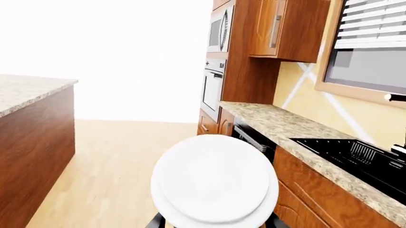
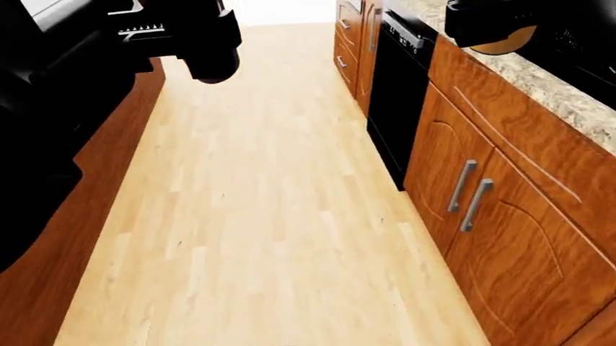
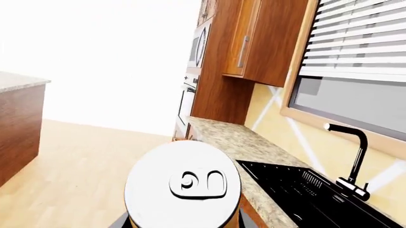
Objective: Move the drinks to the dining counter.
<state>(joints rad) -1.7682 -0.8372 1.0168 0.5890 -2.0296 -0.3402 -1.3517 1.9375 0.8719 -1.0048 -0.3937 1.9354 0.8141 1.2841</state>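
Sharp, evenly lit renders; the far room blows out to white.

Light wood floor (image 2: 260,216), reddish cabinets (image 2: 500,216)

Down the middle runs the wood floor (image 2: 260,202), an aisle stretching away to the far end. On the left stands the dining counter (image 1: 28,90), its side wall flanking the aisle. On the right, the kitchen counter (image 1: 288,126) runs near to far, cabinet doors (image 2: 491,216) beneath it, then the dishwasher (image 2: 394,94) farther along. The sink (image 3: 304,194) sits in that counter, the faucet (image 3: 352,156) behind it against the wall, the window (image 3: 355,61) above. Beyond, a wall oven (image 1: 212,88) with the microwave (image 1: 219,31) over it, upper cabinets (image 1: 288,28) just beside.
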